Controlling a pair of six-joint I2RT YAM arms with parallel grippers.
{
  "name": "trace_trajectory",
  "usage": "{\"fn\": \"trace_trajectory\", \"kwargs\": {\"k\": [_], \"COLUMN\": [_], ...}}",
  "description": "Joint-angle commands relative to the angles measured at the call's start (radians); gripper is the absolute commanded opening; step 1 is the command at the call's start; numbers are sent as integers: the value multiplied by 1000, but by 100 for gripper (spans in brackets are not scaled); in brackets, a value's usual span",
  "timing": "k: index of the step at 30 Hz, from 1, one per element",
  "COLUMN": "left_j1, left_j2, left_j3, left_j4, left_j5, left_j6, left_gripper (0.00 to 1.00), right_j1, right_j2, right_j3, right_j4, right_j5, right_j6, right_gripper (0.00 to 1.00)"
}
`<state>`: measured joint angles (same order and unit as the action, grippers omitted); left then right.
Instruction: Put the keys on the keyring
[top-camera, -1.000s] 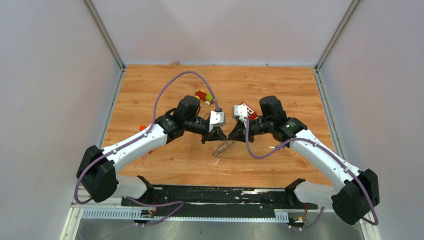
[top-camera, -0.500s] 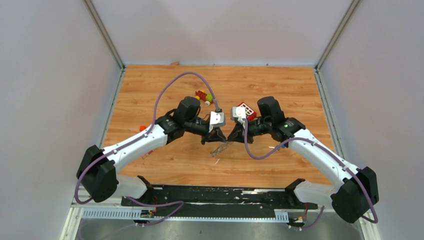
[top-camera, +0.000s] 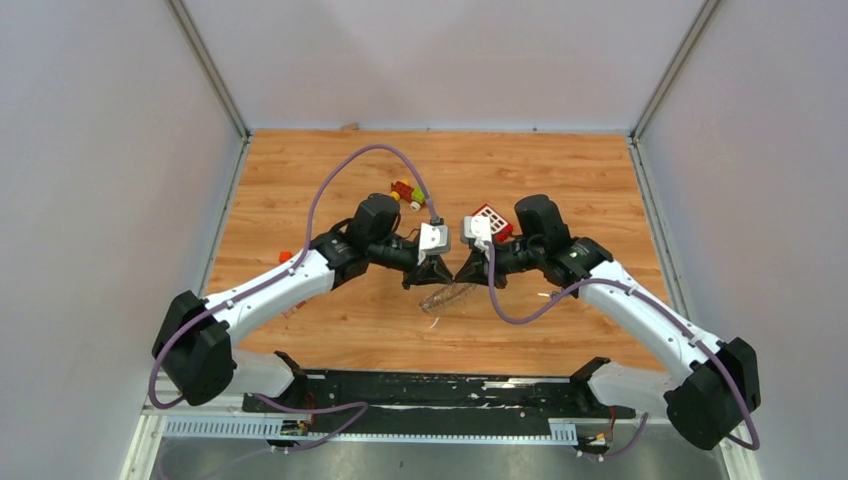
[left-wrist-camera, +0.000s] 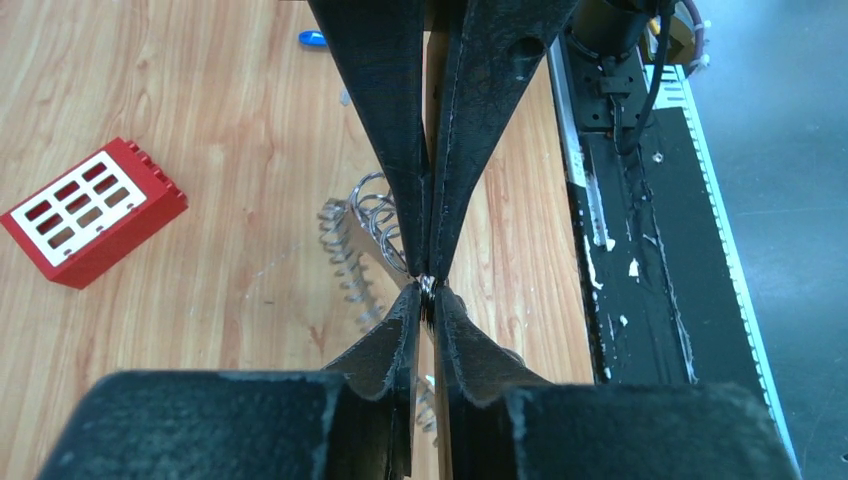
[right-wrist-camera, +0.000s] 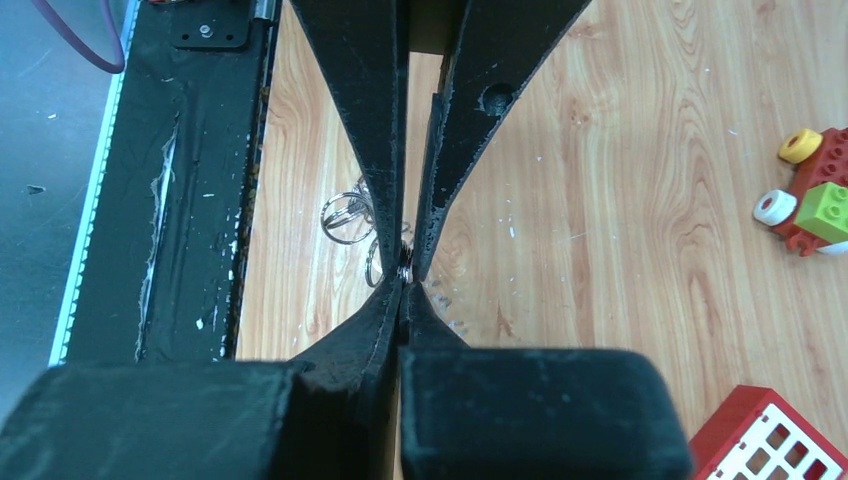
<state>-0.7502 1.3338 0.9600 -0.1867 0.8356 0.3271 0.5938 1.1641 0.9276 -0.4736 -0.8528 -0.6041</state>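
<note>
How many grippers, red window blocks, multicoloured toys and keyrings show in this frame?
grippers: 2 (left gripper, right gripper)
red block: 1
multicoloured toy: 1
keyring: 1
total: 5

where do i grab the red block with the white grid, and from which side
I'd grip the red plastic block with the white grid face across its two long side walls, from straight above. It lies flat on the wooden table, grid up; those walls are parallel and the narrower span.
</note>
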Motion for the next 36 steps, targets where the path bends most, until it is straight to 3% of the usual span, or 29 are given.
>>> {"fn": "trace_trajectory", "kwargs": {"k": [1,10,18,23,36], "left_j1": [-13,-12,-8,-8,-8], "left_j2": [-56,-48,-71,-51,-33], "left_j3": [13,52,56,68,30], "left_j4": [59,-62,-70,-76,-12], "left_j5": [46,6,-74,-52,54], "left_j6": [39,161,248,319,334], "left_gripper": [18,34,34,32,29], "right_j1": [5,5,5,5,-8], "right_j2": [-42,-52,-88,-100,-109], "right_j3": [-12,-13,-9,-10,-12], "right_j4": [55,53,35,41,60], "right_j5": [40,47,23,8,-6], "right_j6": [-19,-31,-51,-43,-13], "right_gripper": [0,0,0,0,0]}}
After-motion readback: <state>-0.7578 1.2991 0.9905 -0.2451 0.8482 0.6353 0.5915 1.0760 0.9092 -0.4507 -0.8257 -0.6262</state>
